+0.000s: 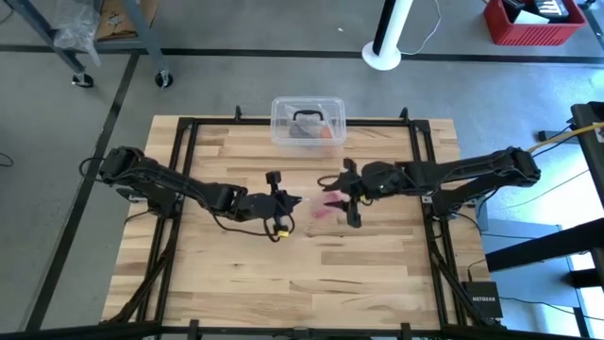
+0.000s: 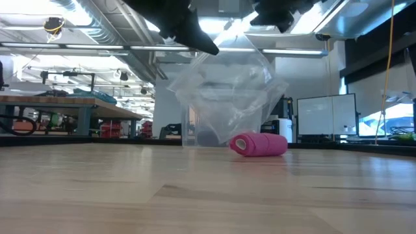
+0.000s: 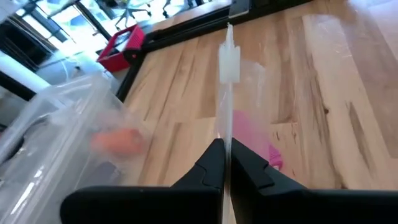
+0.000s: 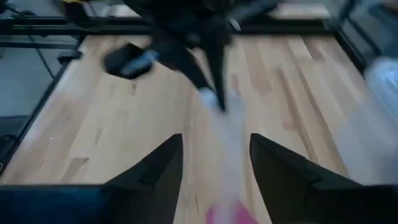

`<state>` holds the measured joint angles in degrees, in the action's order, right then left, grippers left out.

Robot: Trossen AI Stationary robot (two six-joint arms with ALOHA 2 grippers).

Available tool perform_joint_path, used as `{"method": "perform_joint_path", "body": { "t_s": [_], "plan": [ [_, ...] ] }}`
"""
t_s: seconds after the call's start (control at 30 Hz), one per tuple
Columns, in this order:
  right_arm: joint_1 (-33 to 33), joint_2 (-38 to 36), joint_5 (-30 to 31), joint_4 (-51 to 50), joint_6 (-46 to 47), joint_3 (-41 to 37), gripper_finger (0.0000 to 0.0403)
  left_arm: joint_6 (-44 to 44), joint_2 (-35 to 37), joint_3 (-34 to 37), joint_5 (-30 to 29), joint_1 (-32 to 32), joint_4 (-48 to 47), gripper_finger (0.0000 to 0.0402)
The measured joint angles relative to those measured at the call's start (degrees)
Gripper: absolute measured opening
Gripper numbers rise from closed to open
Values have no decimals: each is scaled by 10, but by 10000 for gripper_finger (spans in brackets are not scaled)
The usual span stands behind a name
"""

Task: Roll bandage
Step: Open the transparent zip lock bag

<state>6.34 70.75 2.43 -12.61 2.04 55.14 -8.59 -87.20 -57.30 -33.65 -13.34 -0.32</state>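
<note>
My left pincer [image 3: 225, 163] clamps the clear bag [image 2: 227, 91]; the rolled bandage [image 2: 259, 144] lies on the tabletop [image 2: 195, 195] beneath my right pincer [image 4: 214, 162], fingers apart, which is nearer.

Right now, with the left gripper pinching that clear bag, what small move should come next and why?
Probably the right gripper, open above the table, should move in toward the left one and close on the clear bag's edge. The left gripper is shut on the clear bag's edge and holds it up, while the roll lies free on the table below.
</note>
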Motion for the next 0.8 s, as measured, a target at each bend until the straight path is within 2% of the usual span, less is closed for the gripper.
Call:
{"method": "perform_joint_path", "body": {
  "t_s": [0.07,0.17,0.33,0.43,0.53,0.6,0.8],
  "plan": [
    [12,18,-1,55,-21,-10,189,3,0,0,13,3,-1,2],
    [27,52,4,82,-48,-17,190,7,0,0,16,4,0,2],
    [30,75,90,89,-83,-17,190,-5,0,0,16,2,-3,2],
    [30,76,99,89,-86,-17,190,-9,0,0,16,2,-9,3],
    [38,72,61,63,-86,3,190,-8,0,0,16,2,-15,3],
    [48,72,57,39,-88,23,190,-8,0,0,16,2,-22,3],
    [68,78,142,19,-113,37,190,-21,0,0,25,-3,-19,3]
  ]
}}
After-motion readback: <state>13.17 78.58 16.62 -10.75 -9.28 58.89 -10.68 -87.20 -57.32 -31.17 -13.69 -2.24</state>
